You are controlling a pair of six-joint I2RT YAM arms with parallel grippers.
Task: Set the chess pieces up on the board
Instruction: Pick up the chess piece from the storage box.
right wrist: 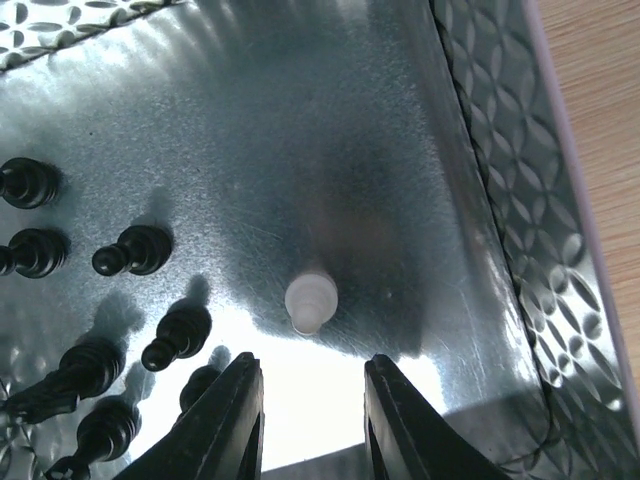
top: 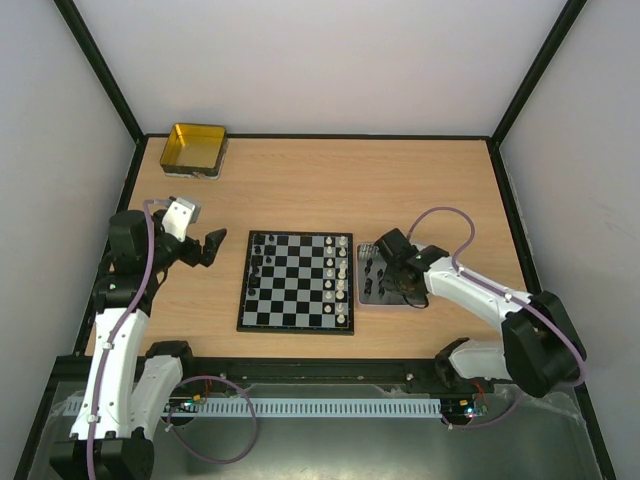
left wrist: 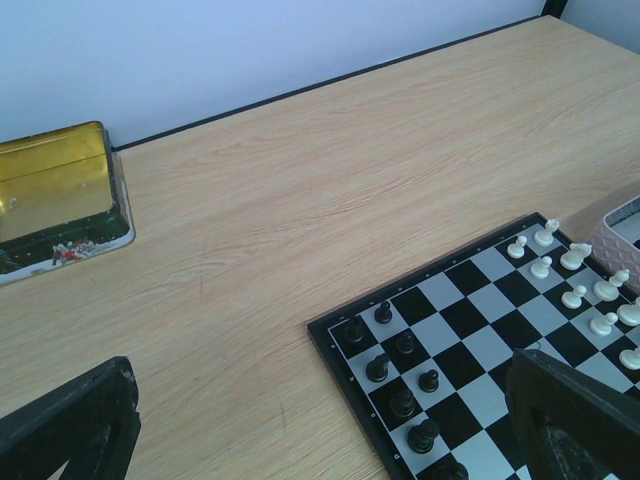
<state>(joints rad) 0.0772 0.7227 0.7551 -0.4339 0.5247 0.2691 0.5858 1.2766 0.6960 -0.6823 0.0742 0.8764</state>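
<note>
White pawn (right wrist: 310, 300) in tray (right wrist: 500, 200), head toward camera, right fingers (right wrist: 225, 420) narrowly apart, left fingers (left wrist: 570, 420) wide.

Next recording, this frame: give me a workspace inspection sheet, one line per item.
Surface: wooden table.
Job's things: board at centre; black pieces along its left side, white pieces along its right. Spare black pieces and one white piece lie in the metal tray.
Clutter: open gold tin, far left corner.
Grippers: left gripper open, left of the board; right gripper open over the white piece.
Cables: purple cable looped along each arm.
Surroundings: white walls, black frame.
</note>
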